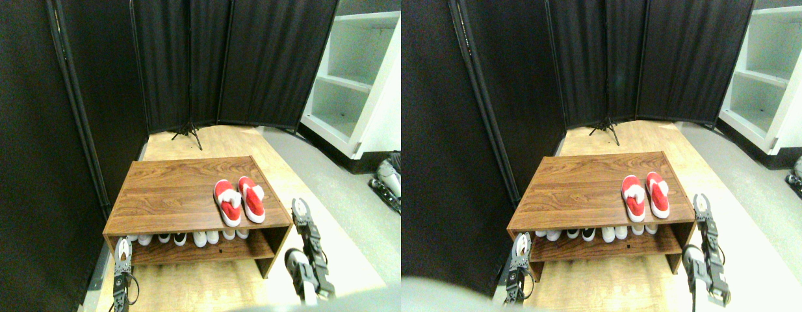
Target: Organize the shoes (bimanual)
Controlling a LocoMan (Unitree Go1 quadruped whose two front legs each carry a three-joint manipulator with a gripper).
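Nearest the camera, the left gripper [122, 250] is hanging low beside the front left corner of the wooden shoe rack [173, 188], and the right gripper [301, 211] is standing just off the rack's front right corner — neither is touching anything, and whether their jaws are spread or pressed together I cannot tell at this size. Under the rack's top, a row of white and black shoes [193, 237] is showing only its toes on the lower shelf. On top, the red shoes [239, 201] are lying side by side, touching, on the right half of the board near its front edge. Behind the rack, black curtains are closing off the back, with a white shelf unit [352, 78] standing at the right.
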